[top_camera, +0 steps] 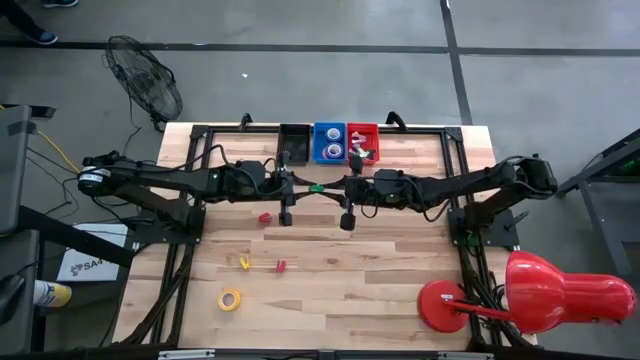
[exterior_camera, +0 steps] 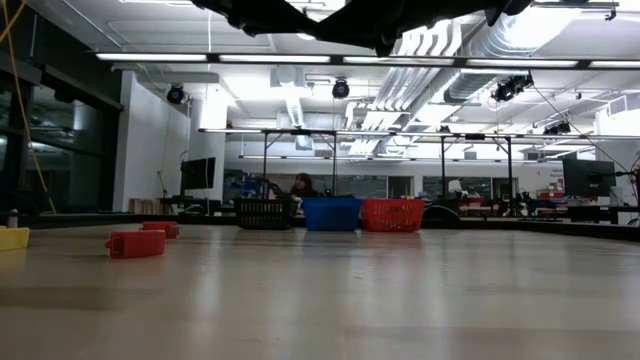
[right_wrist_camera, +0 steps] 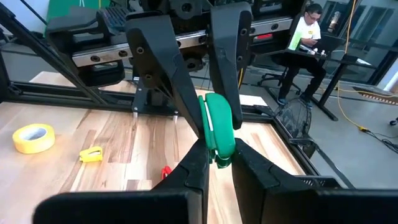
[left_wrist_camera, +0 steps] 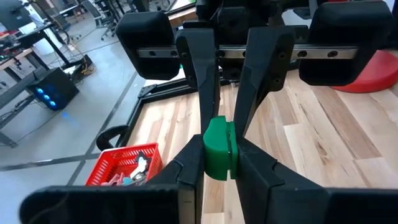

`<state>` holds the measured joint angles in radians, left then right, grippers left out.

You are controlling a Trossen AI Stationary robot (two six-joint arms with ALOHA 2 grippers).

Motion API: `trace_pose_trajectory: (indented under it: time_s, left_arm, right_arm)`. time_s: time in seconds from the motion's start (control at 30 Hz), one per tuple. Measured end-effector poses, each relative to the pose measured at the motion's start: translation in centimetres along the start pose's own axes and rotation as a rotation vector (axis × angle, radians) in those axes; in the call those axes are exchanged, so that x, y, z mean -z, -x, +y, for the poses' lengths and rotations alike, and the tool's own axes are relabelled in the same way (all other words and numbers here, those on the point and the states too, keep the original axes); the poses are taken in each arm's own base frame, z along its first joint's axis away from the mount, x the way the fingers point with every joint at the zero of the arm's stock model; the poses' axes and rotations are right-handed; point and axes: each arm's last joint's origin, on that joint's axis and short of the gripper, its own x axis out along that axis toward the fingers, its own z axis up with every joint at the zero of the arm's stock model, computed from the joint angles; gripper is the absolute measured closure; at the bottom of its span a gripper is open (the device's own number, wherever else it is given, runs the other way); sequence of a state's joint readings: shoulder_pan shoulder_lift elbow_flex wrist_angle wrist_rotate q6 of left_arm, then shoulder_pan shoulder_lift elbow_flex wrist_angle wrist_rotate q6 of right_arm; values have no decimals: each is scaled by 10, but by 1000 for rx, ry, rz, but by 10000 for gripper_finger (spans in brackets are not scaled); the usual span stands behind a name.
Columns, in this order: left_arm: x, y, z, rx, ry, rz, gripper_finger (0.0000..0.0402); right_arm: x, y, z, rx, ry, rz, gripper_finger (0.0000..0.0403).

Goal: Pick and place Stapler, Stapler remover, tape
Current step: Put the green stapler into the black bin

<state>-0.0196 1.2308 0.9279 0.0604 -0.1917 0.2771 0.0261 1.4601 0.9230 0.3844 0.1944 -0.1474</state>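
Both grippers clamp one green staple remover above the table's middle.

The left gripper (top_camera: 305, 187) and the right gripper (top_camera: 330, 187) meet fingertip to fingertip, each closed on the green staple remover (top_camera: 316, 187), held in the air just near of the black, blue and red bins (top_camera: 329, 142). On the table (top_camera: 380, 270) lie a red stapler (top_camera: 264, 216), a yellow staple remover (top_camera: 244, 263), a small red piece (top_camera: 281, 266) and, nearest, the yellow tape roll (top_camera: 230, 299) at left.

three bins (top_camera: 329, 141) sit in a row at upper centre of the counter (top_camera: 380, 270): one black, one blue, one red. one yellow tape roll (top_camera: 230, 299) at lower left. one red lamp (top_camera: 530, 290) at lower right. one green piece (top_camera: 316, 187) at centre.
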Motion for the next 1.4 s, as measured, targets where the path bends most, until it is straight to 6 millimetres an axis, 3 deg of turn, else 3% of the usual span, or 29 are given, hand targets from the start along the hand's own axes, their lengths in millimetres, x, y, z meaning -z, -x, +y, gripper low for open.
trace_pose_trajectory:
  time_s: [0.2, 0.53, 0.73, 0.93, 1.17, 1.4]
  left_arm:
    - [0, 0, 0, 3, -4, 2, 333]
    - [3, 0, 0, -28, -14, 44, 342]
    - [13, 1, 4, -160, 9, 165, 338]
    - [30, 1, 26, -249, 90, 290, 337]
    - [60, -10, 68, -283, 161, 409, 336]
    - [106, -29, 100, -225, 235, 557, 336]
  right_arm:
    - [0, 0, 0, -3, 10, 0, 359]
    - [0, 1, -2, 80, 9, 15, 266]
    - [2, 7, -6, 162, -39, 80, 233]
    - [13, 10, -10, 203, -72, 207, 225]
    - [25, 12, -15, 219, -101, 319, 224]
    - [35, 14, -20, 206, -136, 407, 224]
